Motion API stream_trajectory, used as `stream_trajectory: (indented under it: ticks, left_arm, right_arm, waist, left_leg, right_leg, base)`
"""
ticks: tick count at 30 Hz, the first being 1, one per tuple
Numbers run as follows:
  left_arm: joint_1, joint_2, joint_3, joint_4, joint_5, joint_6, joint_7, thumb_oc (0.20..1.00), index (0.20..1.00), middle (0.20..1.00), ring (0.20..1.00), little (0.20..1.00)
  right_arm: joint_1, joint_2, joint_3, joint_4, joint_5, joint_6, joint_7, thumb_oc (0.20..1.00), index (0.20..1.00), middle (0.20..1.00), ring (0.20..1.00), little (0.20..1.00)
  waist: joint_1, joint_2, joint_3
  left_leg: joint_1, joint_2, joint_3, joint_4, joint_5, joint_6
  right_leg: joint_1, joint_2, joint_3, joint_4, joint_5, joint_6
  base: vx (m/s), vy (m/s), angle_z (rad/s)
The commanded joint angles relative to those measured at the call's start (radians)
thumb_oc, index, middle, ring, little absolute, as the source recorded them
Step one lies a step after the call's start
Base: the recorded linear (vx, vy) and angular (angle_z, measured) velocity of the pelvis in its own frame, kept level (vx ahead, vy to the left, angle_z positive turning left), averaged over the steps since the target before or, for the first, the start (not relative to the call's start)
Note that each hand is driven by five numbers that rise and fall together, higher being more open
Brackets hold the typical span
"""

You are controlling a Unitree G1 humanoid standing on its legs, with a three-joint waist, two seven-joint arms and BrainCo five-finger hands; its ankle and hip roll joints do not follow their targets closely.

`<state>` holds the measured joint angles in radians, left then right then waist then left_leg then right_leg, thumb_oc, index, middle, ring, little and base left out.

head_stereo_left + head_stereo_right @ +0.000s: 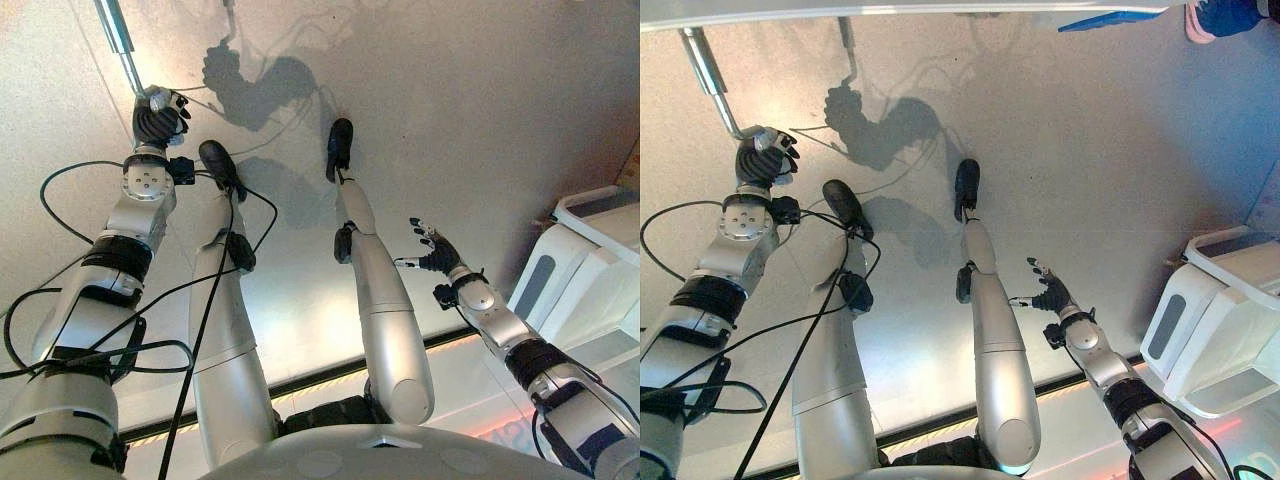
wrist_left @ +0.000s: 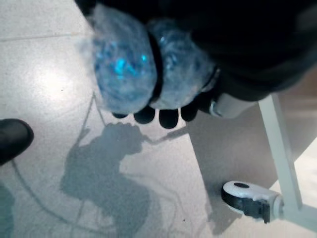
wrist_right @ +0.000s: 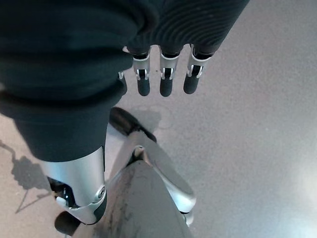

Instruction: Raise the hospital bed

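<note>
At the far left, the left hand [image 1: 158, 112] held the bed's metal crank handle [image 1: 118, 42].

The fingers of that hand were curled tight round the low end of the shiny crank handle, which slanted up and away to the top edge in the left eye view. In the left wrist view, a white bar of the bed frame [image 2: 280, 148] ran down to a small wheel [image 2: 250, 197] on the pale floor [image 1: 480, 110]. The right hand [image 1: 432, 250] hung in the air on the other side, over the floor, with its fingers spread out and straight, and it held nothing. A white machine [image 1: 590, 265] stood on the floor near that hand, at the right edge.
</note>
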<state>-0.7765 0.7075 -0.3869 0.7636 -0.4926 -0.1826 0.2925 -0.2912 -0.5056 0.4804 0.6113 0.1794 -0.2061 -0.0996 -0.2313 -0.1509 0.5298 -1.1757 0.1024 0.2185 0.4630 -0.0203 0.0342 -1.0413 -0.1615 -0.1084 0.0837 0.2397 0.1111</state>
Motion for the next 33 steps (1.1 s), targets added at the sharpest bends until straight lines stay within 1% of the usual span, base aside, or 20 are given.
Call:
stream_trajectory:
  ticks: [1, 6, 9, 12, 14, 15, 16, 17, 18, 19, 21, 22, 23, 24, 25, 27, 28, 31, 32, 33]
  left_arm:
    - [-0.010, -0.001, -0.043, -0.138, 0.046, -0.018, -0.018, 0.200, 0.200, 0.200, 0.200, 0.200]
    - [-0.013, 0.015, -0.115, -0.322, 0.028, -0.054, -0.068, 0.200, 0.200, 0.200, 0.200, 0.200]
    - [0.032, 0.040, -0.121, -0.485, -0.031, -0.084, -0.101, 0.200, 0.200, 0.200, 0.200, 0.200]
    - [0.092, 0.066, -0.107, -0.622, -0.075, -0.101, -0.127, 0.200, 0.200, 0.200, 0.200, 0.200]
    - [0.140, 0.090, -0.083, -0.697, -0.087, -0.115, -0.141, 0.200, 0.200, 0.200, 0.200, 0.200]
    - [0.141, 0.090, -0.083, -0.697, -0.087, -0.115, -0.141, 0.200, 0.200, 0.200, 0.200, 0.200]
    - [0.184, 0.122, -0.069, -0.780, -0.108, -0.119, -0.170, 0.200, 0.200, 0.200, 0.200, 0.200]
    - [0.187, 0.123, -0.066, -0.783, -0.108, -0.118, -0.170, 0.200, 0.200, 0.200, 0.200, 0.200]
    - [0.243, 0.155, -0.036, -0.860, -0.125, -0.129, -0.187, 0.200, 0.200, 0.200, 0.200, 0.200]
    - [0.246, 0.155, -0.034, -0.862, -0.125, -0.129, -0.188, 0.200, 0.200, 0.200, 0.200, 0.200]
    - [0.322, 0.205, 0.009, -0.945, -0.150, -0.139, -0.223, 0.200, 0.200, 0.200, 0.200, 0.200]
    - [0.325, 0.206, 0.012, -0.947, -0.151, -0.138, -0.223, 0.200, 0.200, 0.200, 0.200, 0.200]
    - [0.353, 0.215, 0.028, -0.967, -0.164, -0.142, -0.233, 0.200, 0.200, 0.200, 0.200, 0.200]
    - [0.407, 0.251, 0.063, -1.020, -0.171, -0.145, -0.248, 0.200, 0.200, 0.200, 0.200, 0.200]
    - [0.440, 0.266, 0.086, -1.042, -0.181, -0.149, -0.255, 0.200, 0.200, 0.200, 0.200, 0.200]
    - [0.474, 0.280, 0.113, -1.061, -0.187, -0.149, -0.260, 0.200, 0.200, 0.200, 0.200, 0.200]
    - [0.532, 0.310, 0.152, -1.086, -0.198, -0.149, -0.272, 0.200, 0.200, 0.200, 0.200, 0.200]
    - [0.559, 0.326, 0.171, -1.095, -0.195, -0.146, -0.277, 0.200, 0.200, 0.200, 0.200, 0.200]
    - [0.643, 0.366, 0.249, -1.116, -0.193, -0.147, -0.283, 0.200, 0.200, 0.200, 0.200, 0.200]
    - [0.668, 0.377, 0.271, -1.122, -0.190, -0.147, -0.283, 0.200, 0.200, 0.200, 0.200, 0.200]
  right_arm:
    - [0.004, -0.046, 0.022, -0.009, 0.016, 0.003, -0.003, 1.000, 1.000, 1.000, 1.000, 1.000]
    - [-0.002, -0.067, 0.018, -0.030, 0.005, 0.003, -0.006, 1.000, 1.000, 1.000, 1.000, 1.000]
    - [0.012, -0.072, 0.006, -0.040, -0.005, 0.002, -0.010, 1.000, 1.000, 1.000, 1.000, 1.000]
    - [0.028, -0.071, -0.008, -0.029, -0.015, 0.003, -0.011, 1.000, 1.000, 1.000, 1.000, 1.000]
    - [0.045, -0.068, -0.017, -0.019, -0.020, 0.002, -0.012, 1.000, 1.000, 1.000, 1.000, 1.000]
    - [0.045, -0.068, -0.017, -0.019, -0.020, 0.002, -0.012, 1.000, 1.000, 1.000, 1.000, 1.000]
    - [0.064, -0.070, -0.030, -0.004, -0.024, 0.002, -0.011, 1.000, 1.000, 1.000, 1.000, 1.000]
    - [0.064, -0.070, -0.029, -0.004, -0.025, 0.002, -0.011, 1.000, 1.000, 1.000, 1.000, 1.000]
    - [0.087, -0.069, -0.044, 0.006, -0.031, 0.001, -0.008, 1.000, 1.000, 1.000, 1.000, 1.000]
    - [0.087, -0.069, -0.043, 0.006, -0.031, 0.001, -0.008, 1.000, 1.000, 1.000, 1.000, 1.000]
    - [0.112, -0.074, -0.062, 0.021, -0.039, -0.002, -0.004, 1.000, 1.000, 1.000, 1.000, 1.000]
    - [0.112, -0.074, -0.061, 0.021, -0.039, -0.003, -0.004, 1.000, 1.000, 1.000, 1.000, 1.000]
    - [0.121, -0.075, -0.068, 0.028, -0.040, -0.003, -0.001, 1.000, 1.000, 1.000, 1.000, 1.000]
    - [0.135, -0.077, -0.076, 0.034, -0.042, -0.005, 0.001, 1.000, 1.000, 1.000, 1.000, 1.000]
    - [0.141, -0.077, -0.078, 0.040, -0.043, -0.007, 0.002, 1.000, 1.000, 1.000, 1.000, 1.000]
    - [0.146, -0.075, -0.082, 0.043, -0.041, -0.006, 0.005, 1.000, 1.000, 1.000, 1.000, 1.000]
    - [0.159, -0.073, -0.090, 0.048, -0.042, -0.007, 0.011, 1.000, 1.000, 1.000, 1.000, 1.000]
    - [0.161, -0.072, -0.090, 0.054, -0.042, -0.008, 0.014, 1.000, 1.000, 1.000, 1.000, 1.000]
    - [0.171, -0.070, -0.101, 0.070, -0.048, -0.006, 0.022, 1.000, 1.000, 1.000, 1.000, 1.000]
    - [0.174, -0.068, -0.100, 0.072, -0.051, -0.006, 0.025, 1.000, 1.000, 1.000, 1.000, 1.000]
  waist:
    - [0.018, -0.024, -0.010]
    - [0.021, -0.018, -0.010]
    - [0.026, -0.008, -0.010]
    - [0.036, 0.007, -0.010]
    - [0.042, 0.017, -0.010]
    - [0.041, 0.017, -0.010]
    - [0.051, 0.029, -0.010]
    - [0.050, 0.029, -0.010]
    - [0.059, 0.042, -0.010]
    - [0.058, 0.042, -0.010]
    - [0.074, 0.064, -0.010]
    - [0.073, 0.064, -0.010]
    - [0.079, 0.071, -0.010]
    - [0.090, 0.084, -0.010]
    - [0.094, 0.089, -0.010]
    - [0.100, 0.093, -0.010]
    - [0.114, 0.099, -0.010]
    - [0.118, 0.101, -0.010]
    - [0.143, 0.111, -0.010]
    - [0.145, 0.111, -0.010]
  left_leg:
    - [0.149, -0.031, -0.044, -0.109, 0.015, -0.080]
    - [0.174, -0.018, -0.057, -0.149, 0.055, -0.097]
    - [0.201, -0.013, -0.063, -0.190, 0.084, -0.110]
    - [0.223, -0.009, -0.069, -0.222, 0.109, -0.121]
    - [0.233, -0.009, -0.074, -0.227, 0.115, -0.124]
    - [0.233, -0.009, -0.074, -0.227, 0.115, -0.124]
    - [0.239, -0.010, -0.080, -0.224, 0.118, -0.127]
    - [0.239, -0.010, -0.081, -0.224, 0.118, -0.127]
    - [0.245, -0.011, -0.084, -0.221, 0.118, -0.127]
    - [0.245, -0.011, -0.084, -0.221, 0.118, -0.127]
    - [0.245, -0.018, -0.082, -0.218, 0.115, -0.126]
    - [0.246, -0.018, -0.082, -0.218, 0.115, -0.126]
    - [0.243, -0.021, -0.081, -0.214, 0.113, -0.124]
    - [0.241, -0.027, -0.079, -0.210, 0.109, -0.121]
    - [0.241, -0.031, -0.079, -0.209, 0.107, -0.120]
    - [0.241, -0.035, -0.078, -0.208, 0.105, -0.118]
    - [0.245, -0.042, -0.074, -0.212, 0.100, -0.114]
    - [0.245, -0.046, -0.071, -0.210, 0.099, -0.113]
    - [0.248, -0.060, -0.068, -0.209, 0.090, -0.106]
    - [0.246, -0.063, -0.067, -0.207, 0.087, -0.105]
  right_leg:
    - [0.008, -0.004, -0.004, 0.131, -0.110, 0.061]
    - [0.005, 0.019, -0.016, 0.164, -0.130, 0.051]
    - [0.010, 0.032, -0.023, 0.169, -0.136, 0.047]
    - [0.017, 0.041, -0.032, 0.176, -0.145, 0.044]
    - [0.021, 0.044, -0.034, 0.185, -0.149, 0.044]
    - [0.021, 0.044, -0.034, 0.185, -0.149, 0.044]
    - [0.028, 0.044, -0.036, 0.194, -0.155, 0.042]
    - [0.029, 0.044, -0.037, 0.194, -0.155, 0.041]
    - [0.033, 0.042, -0.040, 0.202, -0.159, 0.040]
    - [0.033, 0.042, -0.040, 0.202, -0.159, 0.039]
    - [0.035, 0.030, -0.044, 0.207, -0.157, 0.039]
    - [0.036, 0.030, -0.044, 0.207, -0.157, 0.039]
    - [0.035, 0.025, -0.045, 0.207, -0.154, 0.040]
    - [0.037, 0.017, -0.046, 0.203, -0.147, 0.043]
    - [0.040, 0.012, -0.049, 0.200, -0.142, 0.045]
    - [0.043, 0.008, -0.050, 0.195, -0.137, 0.048]
    - [0.051, 0.000, -0.050, 0.184, -0.126, 0.055]
    - [0.056, -0.004, -0.053, 0.179, -0.122, 0.057]
    - [0.075, -0.018, -0.062, 0.155, -0.106, 0.069]
    - [0.079, -0.022, -0.063, 0.151, -0.101, 0.072]
  base:
    - [-0.03, -0.213, -0.02]
    - [-0.03, -0.152, 0.05]
    - [-0.02, -0.141, -0.01]
    - [-0.02, -0.139, -0.05]
    - [-0.02, -0.084, -0.03]
    - [-0.03, -0.078, 0.00]
    - [-0.02, -0.050, 0.02]
    - [-0.03, -0.066, 0.06]
    - [-0.01, -0.016, 0.05]
    - [-0.03, -0.027, 0.07]
    - [-0.02, -0.003, 0.08]
    - [-0.02, 0.023, 0.08]
    - [-0.02, 0.051, 0.08]
    - [-0.03, 0.071, 0.10]
    - [-0.03, 0.088, 0.16]
    - [-0.02, 0.069, 0.14]
    - [-0.01, 0.055, 0.08]
    - [-0.02, 0.101, 0.12]
    - [-0.02, 0.179, 0.08]
    - [-0.02, 0.223, 0.09]
